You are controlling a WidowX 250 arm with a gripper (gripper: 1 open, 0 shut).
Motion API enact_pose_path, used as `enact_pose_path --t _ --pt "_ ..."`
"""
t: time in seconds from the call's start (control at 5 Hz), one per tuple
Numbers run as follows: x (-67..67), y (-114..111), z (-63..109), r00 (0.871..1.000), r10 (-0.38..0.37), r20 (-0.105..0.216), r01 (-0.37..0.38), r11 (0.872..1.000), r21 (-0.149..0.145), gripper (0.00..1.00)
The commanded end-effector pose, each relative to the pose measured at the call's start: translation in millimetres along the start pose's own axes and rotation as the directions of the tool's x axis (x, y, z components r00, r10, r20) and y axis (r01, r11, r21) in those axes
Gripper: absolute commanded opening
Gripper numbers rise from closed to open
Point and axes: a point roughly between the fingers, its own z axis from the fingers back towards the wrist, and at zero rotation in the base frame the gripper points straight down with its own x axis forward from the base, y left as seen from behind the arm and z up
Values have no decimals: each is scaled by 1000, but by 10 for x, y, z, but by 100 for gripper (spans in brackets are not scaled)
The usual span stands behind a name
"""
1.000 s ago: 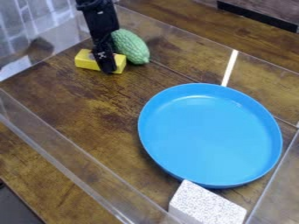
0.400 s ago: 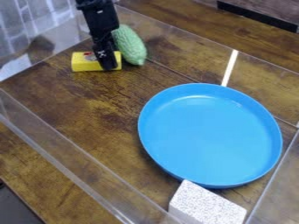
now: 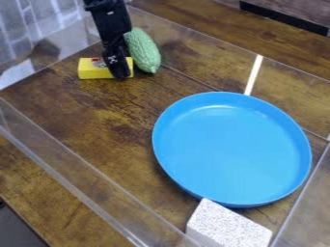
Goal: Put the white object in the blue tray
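Open gripper (image 3: 118, 68) down at the yellow block (image 3: 91, 68), beside the green bumpy object (image 3: 143, 50). White object (image 3: 229, 227) just outside the blue tray (image 3: 233, 149) rim, at the near edge of the wooden table (image 3: 91, 125).

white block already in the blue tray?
No, the white object lies on the table just outside the near rim of the blue tray, which holds nothing.

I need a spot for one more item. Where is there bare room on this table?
The wood left of the blue tray is bare, as is the tray's inside. It is crowded at the far left, where the gripper meets the yellow block and green object. The white object sits against the tray's near rim.
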Motion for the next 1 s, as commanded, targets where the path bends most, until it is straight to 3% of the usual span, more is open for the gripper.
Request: enact_pose_path --t 0.0,0.2,0.8 --pt "85 58 84 1000 -11 12 10 999 39 100" --pt "116 47 52 1000 -11 12 11 999 35 0" --pt "182 25 -75 1000 -15 14 15 1000 21 0"
